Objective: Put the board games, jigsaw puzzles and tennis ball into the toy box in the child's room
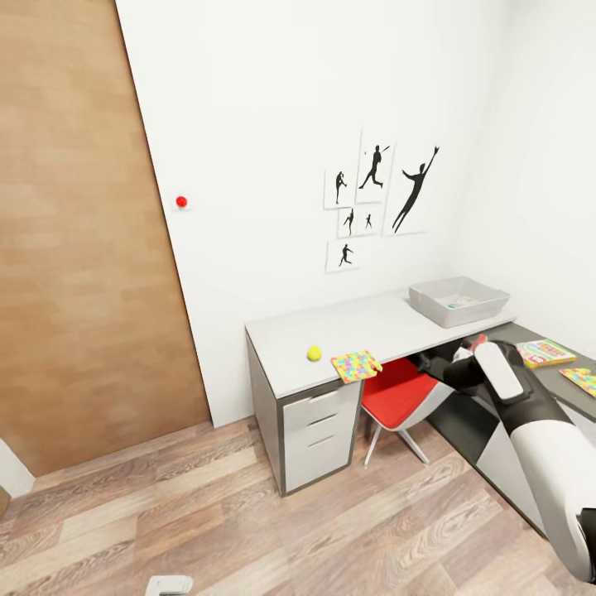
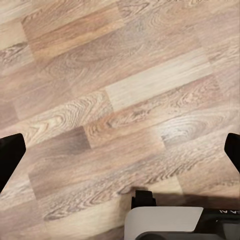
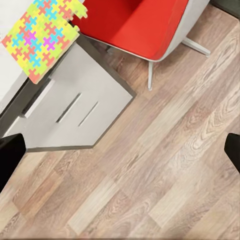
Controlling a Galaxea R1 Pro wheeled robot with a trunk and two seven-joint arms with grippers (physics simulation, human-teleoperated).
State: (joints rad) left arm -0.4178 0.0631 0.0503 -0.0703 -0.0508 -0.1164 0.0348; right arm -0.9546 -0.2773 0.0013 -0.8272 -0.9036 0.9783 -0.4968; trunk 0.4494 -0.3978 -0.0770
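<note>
Wood-grain floor point(image 1: 248, 513) lies open between the robot and the surface point(image 1: 364, 331), with a brown door point(image 1: 83, 232) at the left and a white wall behind. On the pale grey top, the tennis ball point(image 1: 314, 353) sits near the front edge, well clear of the corners. Just beside it, a jigsaw puzzle point(image 1: 356, 365) overhangs the front edge above the drawer unit point(image 1: 319, 434); the right wrist view shows the same puzzle point(image 3: 42, 35) jutting past the edge over the drawer fronts. The toy box point(image 1: 458, 300) stands at the far end of the top against the wall, near the corner where the lower dark grey side unit begins. A small light object lies inside it, too small to identify. On that lower unit a board game point(image 1: 545, 352) lies flat, and a second jigsaw puzzle point(image 1: 580, 379) lies near it at the picture's right edge. A red and white chair point(image 1: 406, 397) is tucked partly under the top, between the drawers and the side unit. The right arm point(image 1: 530, 414) reaches forward beside the chair. The right claw point(image 3: 120, 155) has its dark fingertips spread wide at the frame edges, with nothing between them, over bare floor. The left claw point(image 2: 120, 155) is likewise spread wide and empty above floorboards.
</note>
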